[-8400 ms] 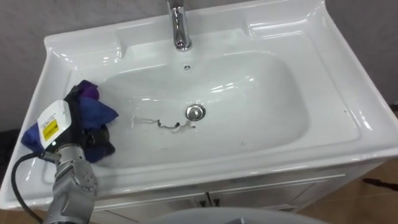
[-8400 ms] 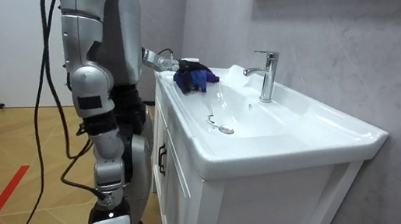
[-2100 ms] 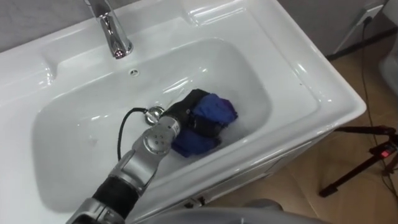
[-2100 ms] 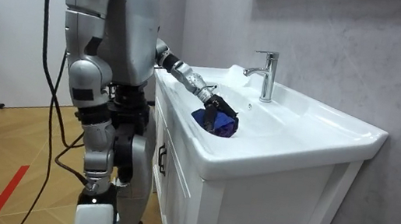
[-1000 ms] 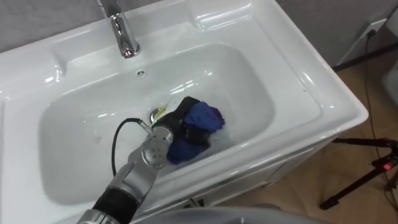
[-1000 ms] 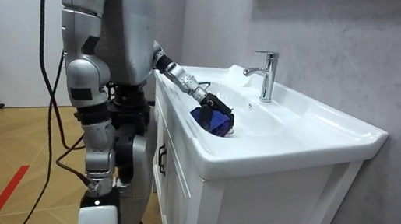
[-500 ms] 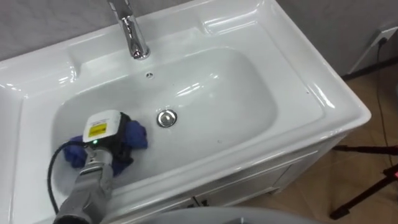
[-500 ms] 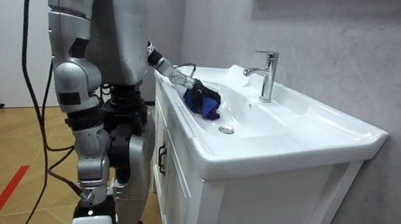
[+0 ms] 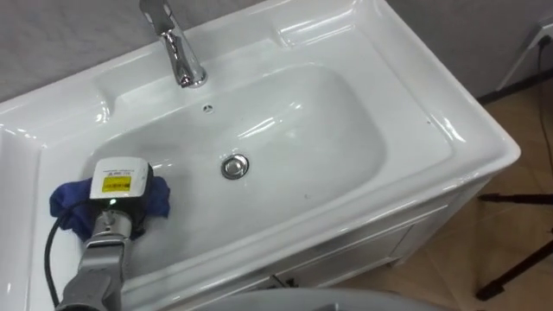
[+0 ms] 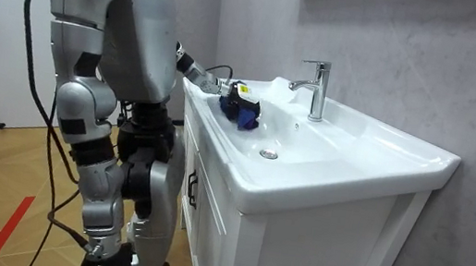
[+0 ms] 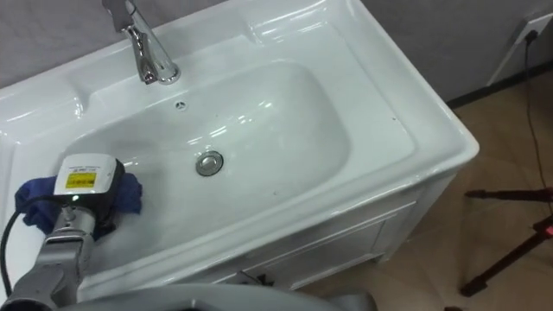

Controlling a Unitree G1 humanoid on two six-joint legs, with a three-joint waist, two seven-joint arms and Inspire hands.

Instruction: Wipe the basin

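The white basin [image 9: 346, 130] lies below me, and I stand at its cabinet front. A crumpled blue cloth [image 9: 67, 200] rests on the basin's left inner slope. My left hand [image 9: 117, 183] lies on top of the cloth, fingers curled down into it and the back of the hand facing up. The room view shows the same hand [image 10: 240, 94] and cloth [image 10: 246, 116] at the far end of the basin. In that view my right arm [image 10: 84, 102] hangs at my side.
A chrome tap [image 9: 177, 52] stands at the back rim, with the overflow hole below it. The chrome drain [image 9: 233, 166] sits mid-bowl, to the right of the cloth. Wooden floor and a dark stand leg [image 9: 518, 259] lie beyond the basin's right end.
My left hand has dragged the blue cloth from just right of the drain across the bowl to its left slope. The eye views have shifted a little as well.
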